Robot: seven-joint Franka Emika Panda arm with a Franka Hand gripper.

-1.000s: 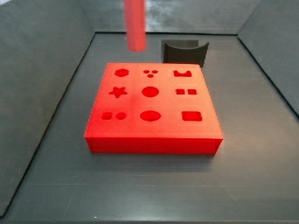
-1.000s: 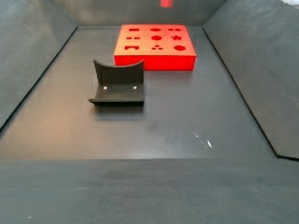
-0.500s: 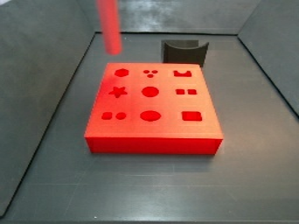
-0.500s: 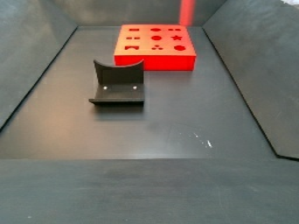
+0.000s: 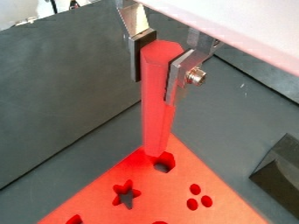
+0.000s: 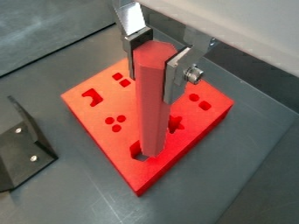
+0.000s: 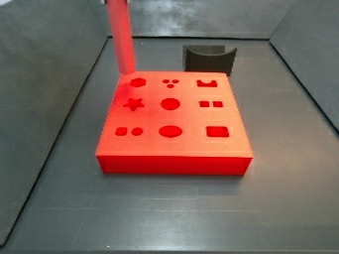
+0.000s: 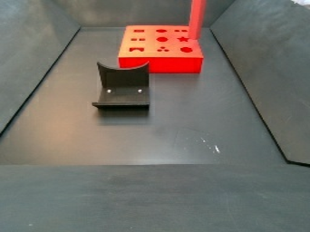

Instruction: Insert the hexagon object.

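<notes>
The hexagon object is a long red rod (image 5: 156,109) standing upright between the fingers of my gripper (image 5: 160,59). The gripper is shut on its upper end, as both wrist views show (image 6: 158,59). The rod's lower end is just beside a corner hole (image 5: 165,163) in the flat red block (image 7: 192,117). The tip has not entered. In both side views only the rod (image 7: 119,40) (image 8: 197,18) shows, at the block's corner, and the gripper is out of frame above.
The dark fixture (image 8: 121,86) stands on the grey floor apart from the block (image 8: 164,62). It also shows in a side view (image 7: 209,58) and a wrist view (image 6: 24,156). Grey walls (image 7: 54,89) slope up around the floor.
The rod has moved sideways across the far edge of the block to beside its corner hole and has come down toward it. It stays held.
</notes>
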